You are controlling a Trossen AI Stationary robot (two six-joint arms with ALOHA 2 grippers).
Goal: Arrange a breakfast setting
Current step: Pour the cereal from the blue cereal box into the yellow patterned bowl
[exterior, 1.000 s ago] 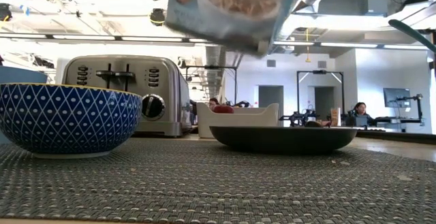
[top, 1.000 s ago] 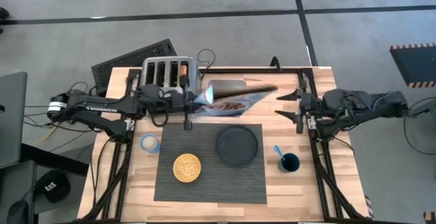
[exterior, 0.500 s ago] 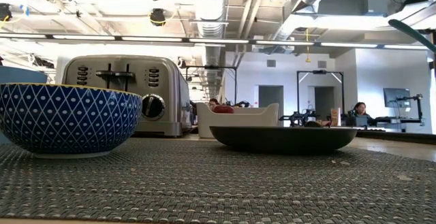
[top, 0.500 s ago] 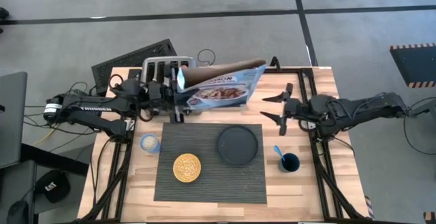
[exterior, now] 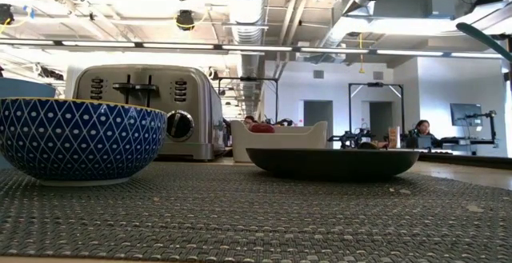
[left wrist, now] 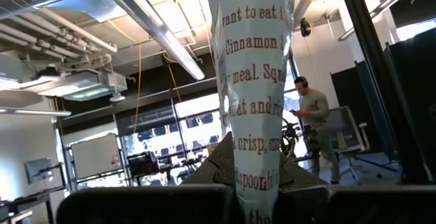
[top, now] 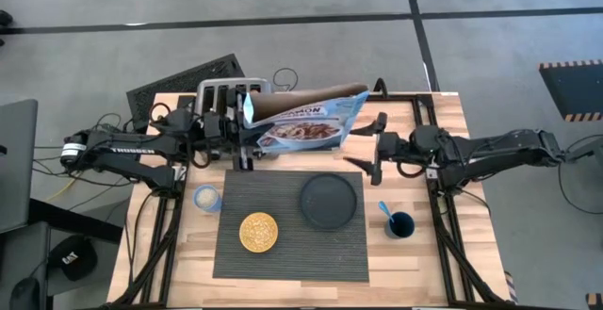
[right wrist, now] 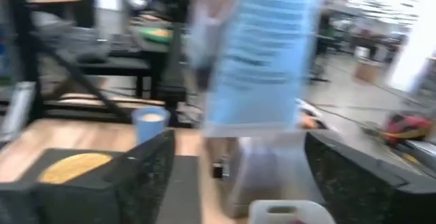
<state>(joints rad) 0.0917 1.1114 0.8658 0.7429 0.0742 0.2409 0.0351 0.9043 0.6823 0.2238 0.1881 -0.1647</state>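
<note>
My left gripper is shut on the blue cereal box, held above the table's far middle. My right gripper is open just to the right of the box; its fingers stand apart in the right wrist view. On the dark ribbed placemat sit the bowl, yellow inside and blue-patterned outside, and the dark plate. The dark blue cup with the blue-handled spoon stands right of the mat. The red apple lies in a white tray. No bagel shows. My left gripper pinches the cereal box's left end between its two fingers, on the narrow printed side panel. The fingers come tilted upward from the table's left. The box is lifted clear, stretching toward the table's right, its picture face tilted toward the near side.
The steel toaster stands at the far edge behind the left gripper. A small light blue cup sits left of the mat. Black frame rails run along both table sides. A person stands in the room beyond.
My left gripper has lifted the cereal box higher and drawn back a little toward the table's left and far side; the box has left the low view and turned its picture face toward the near side. My right gripper has moved toward the table's left, up to the box's right end.
</note>
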